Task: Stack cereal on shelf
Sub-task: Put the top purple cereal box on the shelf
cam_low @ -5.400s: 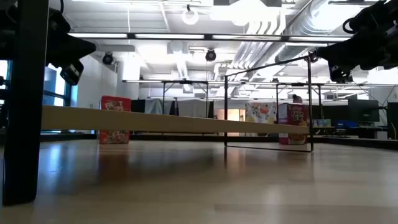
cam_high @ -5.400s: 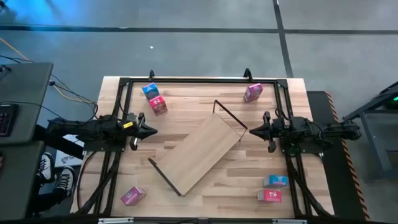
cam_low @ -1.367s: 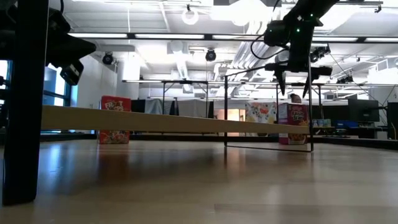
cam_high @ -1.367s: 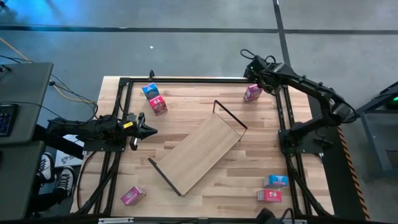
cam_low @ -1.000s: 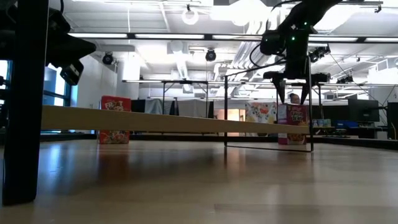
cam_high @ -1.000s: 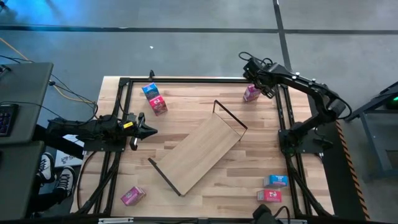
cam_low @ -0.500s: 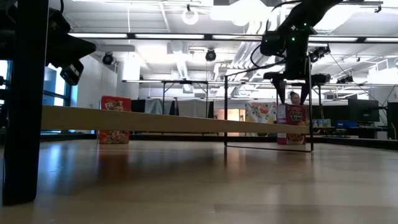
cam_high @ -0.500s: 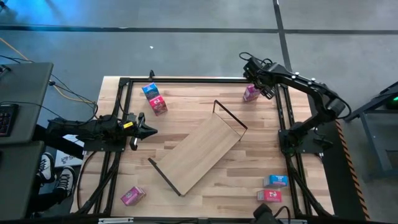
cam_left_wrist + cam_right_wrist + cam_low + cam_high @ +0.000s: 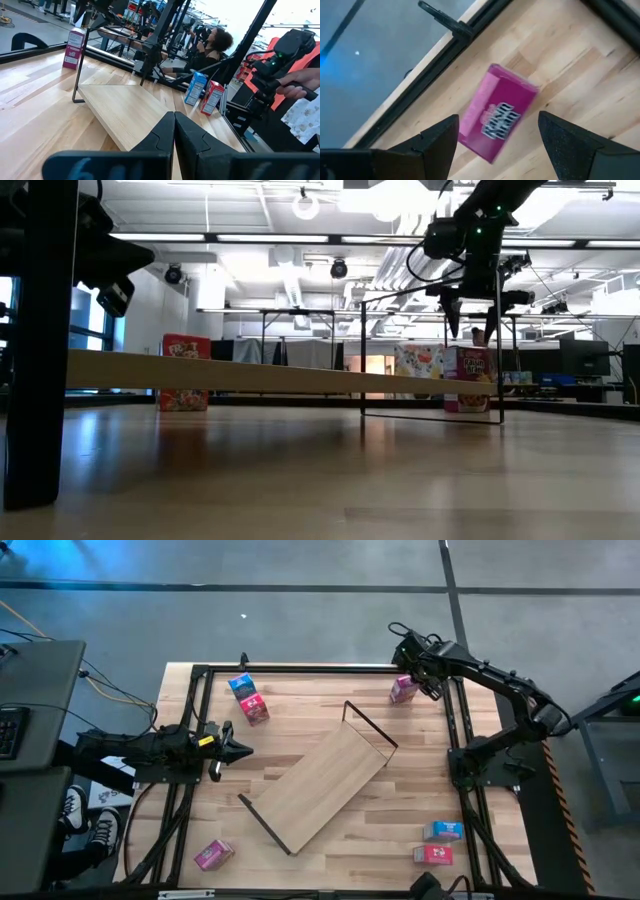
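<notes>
The shelf [image 9: 320,785] lies slantwise on the middle of the table, a black wire frame at each end. A pink cereal box [image 9: 402,689] stands upright at the far right. My right gripper [image 9: 412,678] hangs open just above it, pointing down. In the right wrist view the box [image 9: 497,120] shows between and beyond the two fingers, apart from both. In the low view the fingertips [image 9: 470,330] end a little above the box's top [image 9: 466,352]. My left gripper [image 9: 245,750] waits shut, level, to the left of the shelf [image 9: 125,107].
A blue box [image 9: 241,686] and a pink-red box [image 9: 254,709] stand at the far left. A pink one [image 9: 213,854] lies near left. A blue [image 9: 442,830] and a red [image 9: 432,854] box are near right. Black arm frames line both sides. A person [image 9: 215,45] sits beyond the table.
My right gripper has moved across to just over the pink box's top, come down a little and opened above it.
</notes>
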Controlling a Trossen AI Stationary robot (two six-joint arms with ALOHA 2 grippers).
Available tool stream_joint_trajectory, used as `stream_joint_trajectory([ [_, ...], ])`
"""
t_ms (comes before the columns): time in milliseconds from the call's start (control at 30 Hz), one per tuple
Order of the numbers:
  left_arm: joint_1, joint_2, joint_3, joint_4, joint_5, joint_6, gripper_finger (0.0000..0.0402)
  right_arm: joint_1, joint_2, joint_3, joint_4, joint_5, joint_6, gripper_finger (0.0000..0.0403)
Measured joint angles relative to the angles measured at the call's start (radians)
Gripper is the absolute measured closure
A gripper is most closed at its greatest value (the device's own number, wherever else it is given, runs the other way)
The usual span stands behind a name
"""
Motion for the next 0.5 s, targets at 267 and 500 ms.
stream_joint_trajectory([
  [267, 0.000, 0.000, 0.000, 0.000, 0.000, 0.000, 0.0398, -0.013, 0.002, 0.000, -0.043, -0.021, 0.053, 0.0135],
  [500, 0.000, 0.000, 0.000, 0.000, 0.000, 0.000, 0.0398, -0.013, 0.002, 0.000, 0.008, -0.016, 0.130, 0.0135],
])
